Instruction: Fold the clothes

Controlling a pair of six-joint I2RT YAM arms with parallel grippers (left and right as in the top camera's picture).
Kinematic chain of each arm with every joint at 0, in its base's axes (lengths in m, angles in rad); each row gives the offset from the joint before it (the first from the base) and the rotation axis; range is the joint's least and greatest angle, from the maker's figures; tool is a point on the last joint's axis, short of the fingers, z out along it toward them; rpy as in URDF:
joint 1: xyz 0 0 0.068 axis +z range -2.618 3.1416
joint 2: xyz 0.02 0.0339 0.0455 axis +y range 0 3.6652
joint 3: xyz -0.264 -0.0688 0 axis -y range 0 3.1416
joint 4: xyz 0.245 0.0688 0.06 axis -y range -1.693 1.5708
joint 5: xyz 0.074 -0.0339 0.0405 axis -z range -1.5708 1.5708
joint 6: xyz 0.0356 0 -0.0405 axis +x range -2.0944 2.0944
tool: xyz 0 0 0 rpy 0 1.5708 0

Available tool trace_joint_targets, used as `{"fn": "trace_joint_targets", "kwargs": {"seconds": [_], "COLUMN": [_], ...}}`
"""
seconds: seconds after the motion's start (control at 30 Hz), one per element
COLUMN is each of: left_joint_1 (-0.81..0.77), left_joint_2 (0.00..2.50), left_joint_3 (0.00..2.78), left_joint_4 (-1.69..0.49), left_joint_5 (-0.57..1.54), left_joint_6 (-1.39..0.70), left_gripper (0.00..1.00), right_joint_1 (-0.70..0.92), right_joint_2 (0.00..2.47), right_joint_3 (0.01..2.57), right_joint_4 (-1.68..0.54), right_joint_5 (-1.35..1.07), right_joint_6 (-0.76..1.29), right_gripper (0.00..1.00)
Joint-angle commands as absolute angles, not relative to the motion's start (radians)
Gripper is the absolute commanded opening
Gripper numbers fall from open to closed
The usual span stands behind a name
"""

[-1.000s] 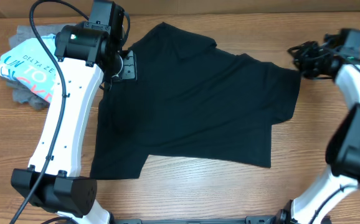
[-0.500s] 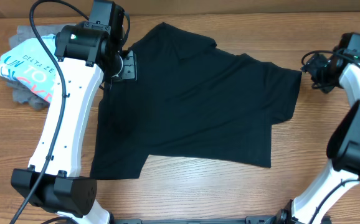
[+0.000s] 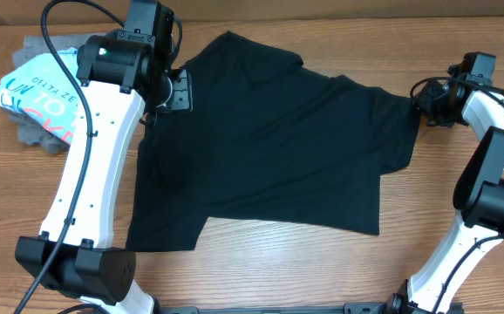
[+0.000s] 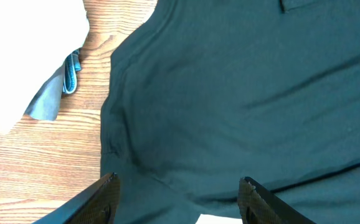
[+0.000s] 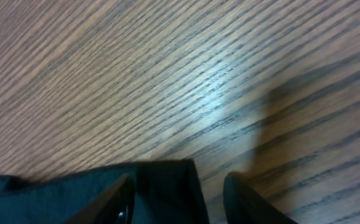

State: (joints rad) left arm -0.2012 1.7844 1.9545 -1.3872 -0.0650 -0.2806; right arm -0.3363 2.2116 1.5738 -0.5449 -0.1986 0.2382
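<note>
Nearest us, the black T-shirt (image 3: pixel 269 148) lies spread flat on the table (image 3: pixel 322 262), one bottom corner close to the left arm's base. Its long axis runs crosswise, from the left arm's side to the right arm's side, a little skewed.

Moving up the shirt's left edge, the left arm stretches alongside it, wrist bent down over the far-left part of the cloth. The left claw (image 4: pixel 180 196) is released, fingers wide and pointing down at the fabric, nothing pinched between them as far as its own camera shows.

Across at the shirt's far-right corner, the right arm folds up from its base and reaches in. The right claw (image 5: pixel 180 199) sits low at the edge, also released. The very corner of the shirt lies between its fingers (image 5: pixel 114 202), one finger over cloth, the other over bare wood just beside it. That's the relation to watch: the cloth is inside the jaws, so a pinch should catch it.

Beyond the shirt's far-left side, well apart, a blue printed shirt (image 3: pixel 34 96) rests on a grey garment (image 3: pixel 34 139).
</note>
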Motion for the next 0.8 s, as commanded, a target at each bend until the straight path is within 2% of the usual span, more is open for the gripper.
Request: {"fn": "trace_joint_targets", "kwargs": {"seconds": [0.0, 0.03, 0.2, 0.3, 0.5, 0.63, 0.67, 0.7, 0.73, 0.77], "left_joint_1": [-0.197, -0.197, -0.197, -0.197, -0.197, -0.197, -0.197, -0.197, -0.197, -0.197], "left_joint_2": [1.774, 1.774, 1.774, 1.774, 1.774, 1.774, 1.774, 1.774, 1.774, 1.774], "left_joint_3": [1.961, 1.961, 1.961, 1.961, 1.961, 1.961, 1.961, 1.961, 1.961, 1.961], "left_joint_4": [-1.380, -1.379, -1.375, -1.375, -1.375, -1.375, -1.375, -1.375, -1.374, -1.372], "left_joint_5": [-0.078, -0.078, -0.078, -0.078, -0.077, -0.077, -0.077, -0.077, -0.078, -0.077], "left_joint_6": [-0.270, -0.270, -0.270, -0.270, -0.278, -0.281, -0.285, -0.285, -0.285, -0.285], "left_gripper": [0.64, 0.64, 0.66, 0.67, 0.68, 0.67, 0.67, 0.68, 0.67, 0.68], "right_joint_1": [-0.325, -0.325, -0.326, -0.329, -0.360, -0.372, -0.373, -0.373, -0.374, -0.376], "right_joint_2": [2.275, 2.275, 2.274, 2.273, 2.273, 2.273, 2.273, 2.272, 2.268, 2.261], "right_joint_3": [1.570, 1.570, 1.571, 1.584, 1.692, 1.791, 1.812, 1.835, 1.858, 1.880], "right_joint_4": [-0.572, -0.572, -0.545, -0.480, -0.316, -0.274, -0.279, -0.295, -0.322, -0.357], "right_joint_5": [-0.247, -0.253, -0.253, -0.253, -0.257, -0.257, -0.257, -0.265, -0.282, -0.296], "right_joint_6": [0.231, 0.231, 0.232, 0.246, 0.429, 0.475, 0.470, 0.460, 0.438, 0.414], "right_gripper": [0.47, 0.43, 0.04, 0.04, 0.04, 0.04, 0.24, 0.59, 0.75, 0.81]}}
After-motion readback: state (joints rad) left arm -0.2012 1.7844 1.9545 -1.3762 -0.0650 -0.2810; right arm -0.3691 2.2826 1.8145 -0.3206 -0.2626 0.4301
